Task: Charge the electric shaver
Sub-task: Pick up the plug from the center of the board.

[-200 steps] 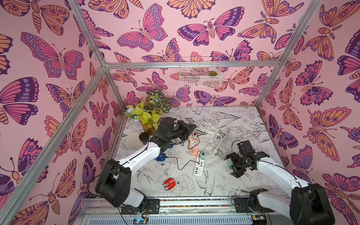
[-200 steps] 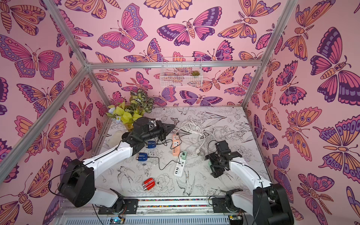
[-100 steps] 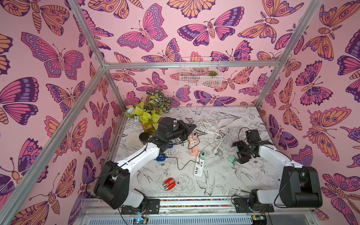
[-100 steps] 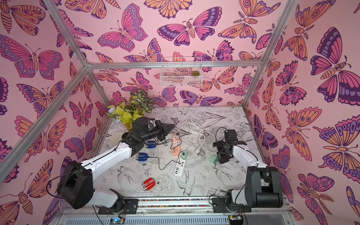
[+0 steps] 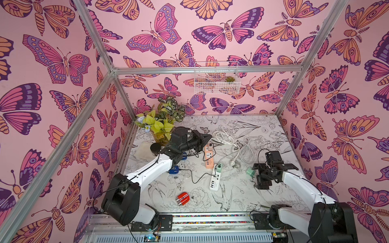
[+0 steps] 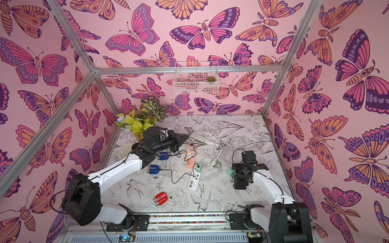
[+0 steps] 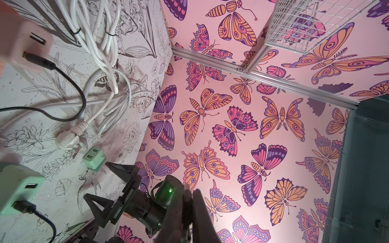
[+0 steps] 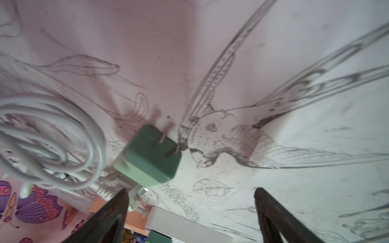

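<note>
Because the right gripper [image 8: 189, 189] hangs wide open and empty, with the green adapter [image 8: 149, 155] off-centre near one finger, closing may push it away. The left gripper [image 5: 207, 137] is closed on nothing. The red shaver [image 5: 183, 198] lies at six o'clock, uncabled.

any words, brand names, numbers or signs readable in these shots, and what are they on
No text can be read in full.
On the patterned table's edge: tiny dark print, blurred, unreadable.
On the long white power strip: any marking is too small to read.
On the long peach power strip: any marking is too small to read.
On the small green charger cube: no print on the faces shown.
</note>
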Robot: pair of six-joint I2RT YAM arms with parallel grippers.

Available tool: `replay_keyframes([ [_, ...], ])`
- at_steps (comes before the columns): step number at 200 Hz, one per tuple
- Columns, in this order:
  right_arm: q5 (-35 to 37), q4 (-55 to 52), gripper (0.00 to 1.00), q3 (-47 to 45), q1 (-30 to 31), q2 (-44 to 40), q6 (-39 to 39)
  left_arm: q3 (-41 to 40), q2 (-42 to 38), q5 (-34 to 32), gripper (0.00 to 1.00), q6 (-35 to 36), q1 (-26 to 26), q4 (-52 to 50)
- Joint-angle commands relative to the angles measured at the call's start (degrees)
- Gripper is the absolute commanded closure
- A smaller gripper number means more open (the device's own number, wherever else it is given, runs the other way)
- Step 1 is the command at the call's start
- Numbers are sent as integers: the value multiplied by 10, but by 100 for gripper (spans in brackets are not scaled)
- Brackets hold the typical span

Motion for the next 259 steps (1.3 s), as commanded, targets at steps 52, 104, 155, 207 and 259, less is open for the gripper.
replay_keyframes([
  [52, 28, 98, 14, 34, 0, 99, 134, 1, 1, 7, 100, 7, 2, 1],
  [104, 28, 13, 25, 114, -17, 182, 97, -2, -5, 2, 100, 8, 2, 1],
  [155, 15, -33, 35, 134, -11, 226, 52, 3, 2, 1, 100, 8, 2, 1],
  [207, -2, -39, 41, 147, -11, 287, 12, 2, 4, -2, 100, 9, 2, 2],
  [259, 16, -81, 85, 175, -10, 264, -29, -8, -1, -9, 100, 11, 2, 2],
])
